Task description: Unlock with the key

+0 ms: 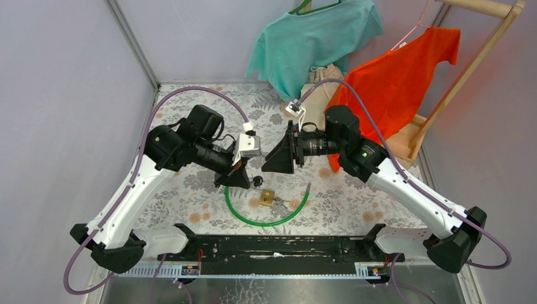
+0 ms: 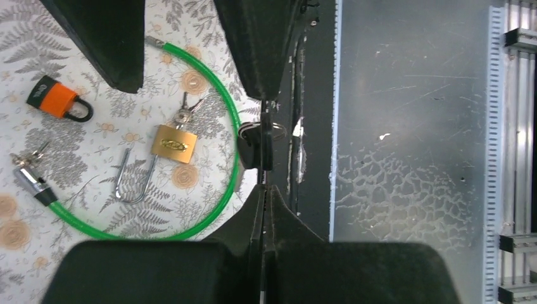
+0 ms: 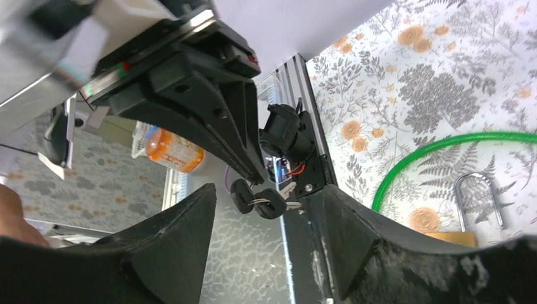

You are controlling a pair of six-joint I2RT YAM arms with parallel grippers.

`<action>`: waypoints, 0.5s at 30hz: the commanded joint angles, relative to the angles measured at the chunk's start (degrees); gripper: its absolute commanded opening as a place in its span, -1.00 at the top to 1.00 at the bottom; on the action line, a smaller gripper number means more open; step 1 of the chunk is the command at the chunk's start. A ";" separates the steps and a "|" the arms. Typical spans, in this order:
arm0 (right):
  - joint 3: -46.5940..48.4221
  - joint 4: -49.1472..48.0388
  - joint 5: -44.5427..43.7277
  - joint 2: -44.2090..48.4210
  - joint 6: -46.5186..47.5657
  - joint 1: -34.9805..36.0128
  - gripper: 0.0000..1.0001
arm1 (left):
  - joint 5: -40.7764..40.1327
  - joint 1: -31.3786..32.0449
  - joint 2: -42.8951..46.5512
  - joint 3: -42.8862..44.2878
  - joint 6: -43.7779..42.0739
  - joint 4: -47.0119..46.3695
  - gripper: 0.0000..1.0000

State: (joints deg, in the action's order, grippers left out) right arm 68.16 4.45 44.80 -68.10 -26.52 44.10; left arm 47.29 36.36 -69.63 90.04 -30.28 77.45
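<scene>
Left pincer (image 2: 265,193) grips, seemingly, keys (image 2: 254,147); only its camera shows orange padlock (image 2: 56,101).

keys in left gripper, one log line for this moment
left gripper shut on black keys | right gripper open, facing keys, no contact | brass padlock inside green cable loop
</scene>
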 commanded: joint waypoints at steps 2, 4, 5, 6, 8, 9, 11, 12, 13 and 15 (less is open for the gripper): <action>0.03 -5.48 -1.81 -1.06 -11.24 -0.27 -0.42 | -12.07 1.57 3.64 0.16 -4.68 -5.98 1.00; -0.86 -7.41 -2.99 -1.35 -15.23 -0.24 -0.45 | -20.16 2.94 5.95 -1.28 -8.85 -10.60 1.00; -1.07 -8.11 -3.46 -1.72 -17.02 -0.31 -0.46 | -23.91 3.65 7.38 -2.37 -11.46 -13.43 1.00; -0.95 -8.50 -3.60 -2.27 -18.68 -0.26 -0.45 | -27.53 4.35 8.96 -3.93 -14.13 -16.60 1.00; -0.16 -8.58 -3.21 -3.73 -21.24 -0.25 -0.44 | -33.37 5.23 13.46 -8.51 -19.97 -24.74 1.00; 0.15 -8.81 -2.45 -4.91 -22.79 -0.24 -0.42 | -35.56 5.50 15.43 -11.27 -24.33 -28.98 1.00; 0.60 -9.48 -1.45 -6.49 -24.23 -0.26 -0.40 | -37.88 5.80 20.06 -17.13 -30.39 -37.67 1.00; 0.58 -10.26 -1.24 -7.05 -24.83 -0.24 -0.39 | -38.26 5.85 22.38 -20.13 -33.59 -42.06 1.00; 0.54 -11.04 -1.27 -7.53 -25.14 -0.24 -0.38 | -38.27 5.99 24.80 -23.47 -36.96 -45.88 1.00; 0.13 -13.09 -1.46 -8.19 -25.90 -0.25 -0.36 | -37.50 6.02 29.28 -29.77 -44.83 -52.25 1.00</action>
State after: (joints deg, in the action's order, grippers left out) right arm 67.09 -2.35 42.68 -75.31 -47.81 44.07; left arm 14.92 41.87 -46.65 69.17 -56.88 46.39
